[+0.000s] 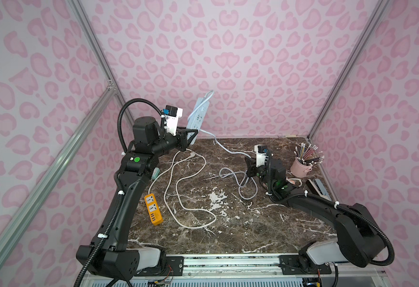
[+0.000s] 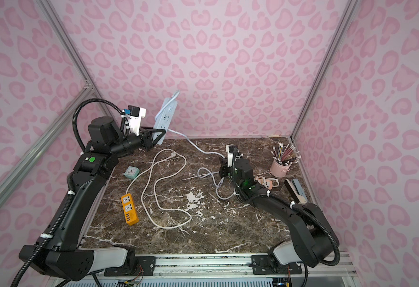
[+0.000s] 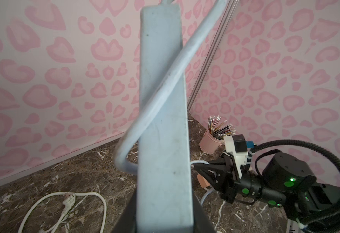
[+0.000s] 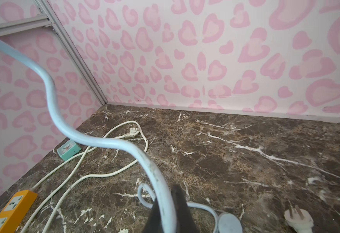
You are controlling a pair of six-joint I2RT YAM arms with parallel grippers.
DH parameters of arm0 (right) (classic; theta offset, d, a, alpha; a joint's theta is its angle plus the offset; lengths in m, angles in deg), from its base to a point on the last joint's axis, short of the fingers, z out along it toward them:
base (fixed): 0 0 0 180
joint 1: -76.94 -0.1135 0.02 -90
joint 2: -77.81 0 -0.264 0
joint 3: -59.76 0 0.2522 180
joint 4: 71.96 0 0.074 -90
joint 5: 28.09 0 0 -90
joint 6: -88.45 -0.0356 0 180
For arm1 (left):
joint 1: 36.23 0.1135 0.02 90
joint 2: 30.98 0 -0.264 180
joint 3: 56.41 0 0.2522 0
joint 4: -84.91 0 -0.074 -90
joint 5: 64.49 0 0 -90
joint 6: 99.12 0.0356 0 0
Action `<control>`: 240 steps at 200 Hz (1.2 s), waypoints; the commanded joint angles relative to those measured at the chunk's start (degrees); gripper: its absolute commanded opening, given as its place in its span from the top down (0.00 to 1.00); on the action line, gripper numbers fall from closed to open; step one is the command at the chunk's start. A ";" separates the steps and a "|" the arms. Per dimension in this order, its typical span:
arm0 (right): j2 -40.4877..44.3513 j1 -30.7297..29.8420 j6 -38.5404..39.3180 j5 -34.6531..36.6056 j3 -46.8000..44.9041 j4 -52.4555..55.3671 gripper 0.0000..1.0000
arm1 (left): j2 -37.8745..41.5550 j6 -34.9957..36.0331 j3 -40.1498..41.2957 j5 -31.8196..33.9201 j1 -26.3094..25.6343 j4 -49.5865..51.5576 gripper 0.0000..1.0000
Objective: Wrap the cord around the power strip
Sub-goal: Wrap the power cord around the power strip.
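1 power strip (image 1: 198, 114) held aloft, its cord (image 4: 51, 90) pinched.

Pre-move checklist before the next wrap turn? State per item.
1. Left gripper shut on the power strip, held upright in the air: ok.
2. Right gripper shut on the cord: ok.
3. One diagonal cord turn lies across the strip's back: ok.
4. Slack loops below the right gripper free of knots: cannot tell.
5. White cord of the orange strip lies apart from the blue cord: ok.
6. Pencil cup stands near the right arm; swing clearance: cannot tell.
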 commanded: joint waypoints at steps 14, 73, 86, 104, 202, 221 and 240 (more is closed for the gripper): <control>4.49 -6.59 13.24 -0.24 4.57 6.70 1.00 | -2.04 8.64 3.99 27.24 0.16 0.95 0.97; 10.81 -14.14 28.65 -7.13 14.41 11.86 1.00 | -3.80 19.97 14.94 37.42 -3.44 -0.76 0.97; 9.41 -14.01 28.95 -6.06 18.93 11.80 1.00 | -4.89 22.08 15.23 36.15 -4.96 3.21 0.97; 6.31 -10.56 27.89 -9.88 24.71 10.55 1.00 | -6.16 23.81 15.19 33.49 -7.38 8.63 0.97; -23.64 3.25 19.01 -22.97 56.37 23.39 1.00 | 4.94 34.50 17.32 -0.57 -22.65 15.46 0.97; -26.20 4.66 14.35 -27.37 55.91 21.47 1.00 | 8.47 34.86 17.66 -5.96 -22.74 10.95 0.97; -27.59 4.34 9.33 -30.87 53.39 17.34 1.00 | 12.48 32.50 18.76 -6.86 -22.65 1.89 0.97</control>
